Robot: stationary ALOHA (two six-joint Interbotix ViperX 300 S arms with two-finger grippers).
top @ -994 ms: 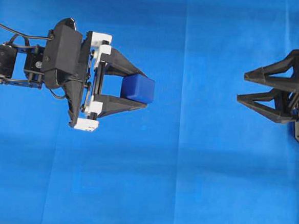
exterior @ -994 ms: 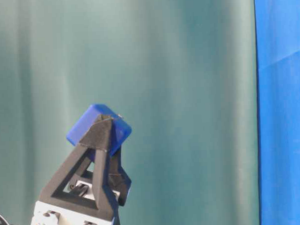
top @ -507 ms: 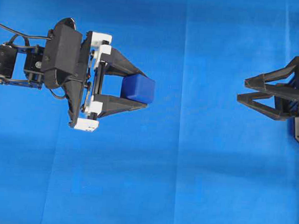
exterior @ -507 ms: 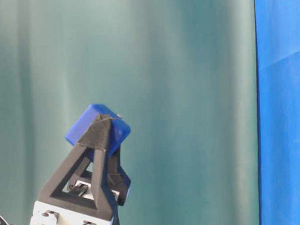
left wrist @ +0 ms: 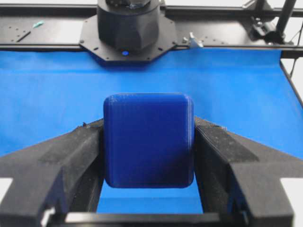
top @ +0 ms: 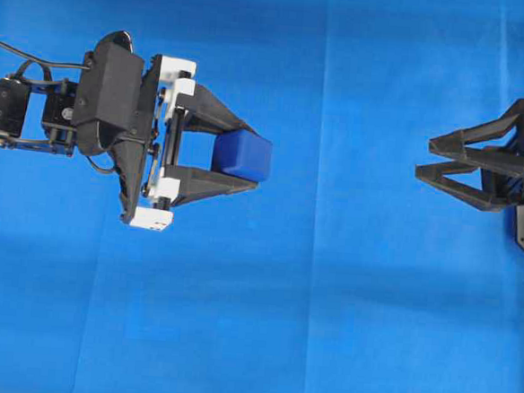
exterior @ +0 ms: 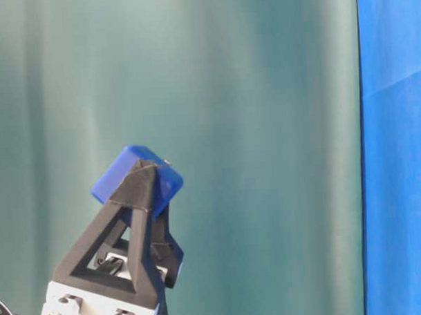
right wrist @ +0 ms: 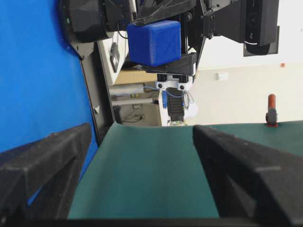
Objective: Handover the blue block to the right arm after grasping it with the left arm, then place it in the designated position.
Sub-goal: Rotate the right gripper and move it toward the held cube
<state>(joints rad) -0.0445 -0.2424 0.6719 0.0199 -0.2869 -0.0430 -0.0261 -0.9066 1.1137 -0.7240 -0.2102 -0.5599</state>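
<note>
I'm mid-handover: the grasp is done and the transfer is not yet made. My left arm (top: 114, 119) holds the blue block (top: 243, 154) aloft, its jaws clamped on two opposite faces, the block sitting out near their tips. The right arm (top: 502, 168) waits well apart from it, jaws spread wide and empty, the block showing ahead between them in its wrist view. Next I judge I must bring the right jaws around the block's free faces, clear of the left tips. The block is a dark-blue cube with rounded edges and a faintly ribbed skin.
</note>
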